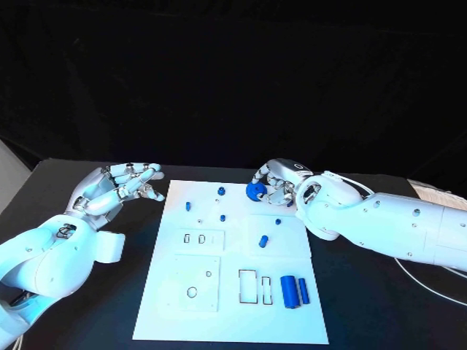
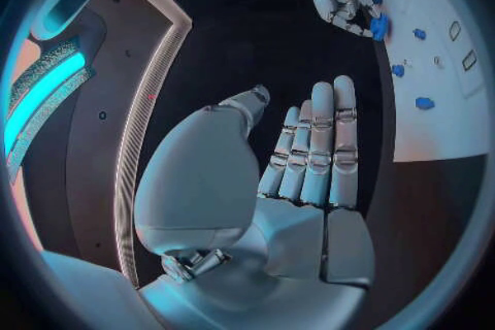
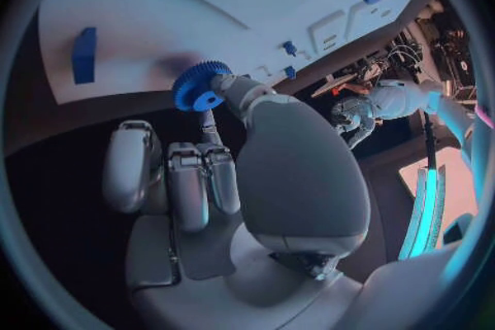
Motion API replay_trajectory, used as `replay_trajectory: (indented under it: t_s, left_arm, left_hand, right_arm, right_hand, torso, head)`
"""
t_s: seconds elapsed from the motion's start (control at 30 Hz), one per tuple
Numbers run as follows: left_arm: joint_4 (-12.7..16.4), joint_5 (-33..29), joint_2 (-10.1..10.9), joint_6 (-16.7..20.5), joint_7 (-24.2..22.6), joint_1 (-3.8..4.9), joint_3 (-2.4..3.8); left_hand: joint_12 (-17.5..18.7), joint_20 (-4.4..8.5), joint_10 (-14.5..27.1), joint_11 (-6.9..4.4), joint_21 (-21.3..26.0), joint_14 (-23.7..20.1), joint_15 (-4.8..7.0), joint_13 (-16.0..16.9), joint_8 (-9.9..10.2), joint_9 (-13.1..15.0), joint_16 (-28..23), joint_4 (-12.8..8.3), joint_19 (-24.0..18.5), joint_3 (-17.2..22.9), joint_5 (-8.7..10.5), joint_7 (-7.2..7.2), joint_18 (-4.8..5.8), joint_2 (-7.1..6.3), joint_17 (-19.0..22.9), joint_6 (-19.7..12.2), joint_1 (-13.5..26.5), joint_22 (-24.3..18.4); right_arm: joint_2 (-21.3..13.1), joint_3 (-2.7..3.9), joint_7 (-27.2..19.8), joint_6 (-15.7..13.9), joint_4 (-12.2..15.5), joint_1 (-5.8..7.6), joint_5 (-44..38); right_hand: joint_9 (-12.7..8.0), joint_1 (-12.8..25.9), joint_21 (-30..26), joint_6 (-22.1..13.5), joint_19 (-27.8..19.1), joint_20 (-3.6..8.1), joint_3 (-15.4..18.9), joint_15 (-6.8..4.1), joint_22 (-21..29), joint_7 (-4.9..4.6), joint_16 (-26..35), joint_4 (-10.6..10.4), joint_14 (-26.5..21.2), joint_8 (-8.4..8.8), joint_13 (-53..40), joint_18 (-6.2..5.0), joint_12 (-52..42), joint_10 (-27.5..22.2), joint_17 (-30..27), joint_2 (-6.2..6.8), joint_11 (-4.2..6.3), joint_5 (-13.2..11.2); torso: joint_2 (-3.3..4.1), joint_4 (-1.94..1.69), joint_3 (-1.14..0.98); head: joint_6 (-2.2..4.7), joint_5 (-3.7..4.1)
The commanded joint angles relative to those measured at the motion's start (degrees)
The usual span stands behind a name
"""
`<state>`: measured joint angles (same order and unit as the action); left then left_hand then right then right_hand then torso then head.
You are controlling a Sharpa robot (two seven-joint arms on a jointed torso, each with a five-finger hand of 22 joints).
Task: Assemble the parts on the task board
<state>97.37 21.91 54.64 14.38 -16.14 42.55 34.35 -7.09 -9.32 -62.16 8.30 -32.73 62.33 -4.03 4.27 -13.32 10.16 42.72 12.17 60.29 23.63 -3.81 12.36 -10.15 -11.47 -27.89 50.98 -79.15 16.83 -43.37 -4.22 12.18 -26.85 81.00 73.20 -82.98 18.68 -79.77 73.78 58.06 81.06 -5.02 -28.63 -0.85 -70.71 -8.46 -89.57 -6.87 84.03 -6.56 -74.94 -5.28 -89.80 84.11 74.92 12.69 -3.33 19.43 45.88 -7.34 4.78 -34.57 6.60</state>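
From the head view, a black worktop (image 1: 76, 321) carries the white task board (image 1: 233, 306) against a dark room; the right robot hand (image 1: 279, 182) pinches a blue gear (image 1: 255, 192) over the board's far edge, while the left robot hand (image 1: 118, 188) hovers empty, fingers extended, beside its far-left corner. The left wrist view shows its fingers (image 2: 314, 148) straight and close together. In the right wrist view, fingertips (image 3: 211, 128) grip the toothed gear (image 3: 200, 86).

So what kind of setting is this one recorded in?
Likely a robotics lab test bench: a black table with a white task board, small blue parts, and the right hand holding a blue gear.

left hand (image 1: 116, 191) open, right hand (image 1: 281, 184) pinching
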Motion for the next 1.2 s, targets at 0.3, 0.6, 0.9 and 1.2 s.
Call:
replay_trajectory:
  t_s: [0.3,0.6,0.9,1.2]
  left_arm:
    - [-1.0,-0.1,-0.2,0.7,1.3,-0.04,0.04]
    - [-0.9,-0.4,-0.5,0.6,1.4,-0.04,0.05]
    - [-1.0,-0.5,-0.7,0.4,1.5,-0.05,0.05]
    - [-0.9,-0.5,-0.8,0.3,1.5,-0.05,0.06]
  left_hand:
    - [-0.3,0.03,0.1,-0.06,-0.5,-0.6,0.02,0.1,-0.4,0.1,0.4,-0.2,-0.6,-0.1,0.18,-0.19,-0.25,0.64,0.0,-0.2,-0.5,0.1]
    - [-0.3,0.04,0.1,-0.08,-0.5,-0.6,0.04,0.1,-0.4,0.1,0.4,-0.3,-0.6,-0.1,0.16,-0.20,-0.26,0.69,0.0,-0.2,-0.6,0.1]
    - [-0.3,0.04,0.1,-0.08,-0.5,-0.6,0.04,0.1,-0.4,0.1,0.4,-0.3,-0.6,-0.1,0.16,-0.20,-0.26,0.69,0.0,-0.2,-0.6,0.1]
    - [-0.3,0.05,0.1,-0.08,-0.5,-0.6,0.06,0.1,-0.4,0.1,0.5,-0.3,-0.6,-0.1,0.15,-0.20,-0.26,0.75,0.0,-0.2,-0.8,0.2]
  right_arm:
    - [2.9,-0.15,-0.2,-5.3,3.7,-0.58,-10.7]
    - [7.8,-1.06,0.7,-4.6,1.5,-0.82,-13.0]
    - [11.0,-1.51,1.0,-4.2,-1.6,-1.62,-14.3]
    - [12.3,-1.61,1.6,-4.3,-3.9,-2.04,-15.1]
  right_hand:
    - [1.1,1.1,0.4,2.3,0.3,0.34,-0.4,-0.39,-0.3,0.77,-0.4,0.0,6.0,-1.27,-15.1,0.97,-0.2,5.9,15.0,-0.14,0.38,0.2]
    - [1.1,1.3,0.4,2.3,0.3,0.35,-0.6,-0.40,-0.3,0.80,-0.4,0.1,6.0,-1.25,-15.1,0.97,-0.2,5.9,15.0,-0.02,0.41,-0.1]
    - [1.1,1.4,0.6,2.0,0.4,0.36,-0.9,-0.40,-0.6,0.75,-0.4,0.3,6.0,-1.10,-15.1,1.02,-0.2,5.9,15.1,0.06,0.40,-0.3]
    - [1.1,1.4,0.7,1.9,0.5,0.36,-1.0,-0.40,-0.7,0.74,-0.4,0.4,6.0,-1.08,-15.1,1.05,-0.2,5.9,15.1,0.07,0.40,-0.3]
  torso:
    - [-0.02,-0.04,0.12]
    - [0.03,0.02,0.18]
    - [0.06,-0.20,0.23]
    - [0.06,-0.08,0.15]
  head:
    - [-0.01,-0.49]
    - [0.08,-0.74]
    - [0.24,-0.37]
    - [0.17,-0.56]
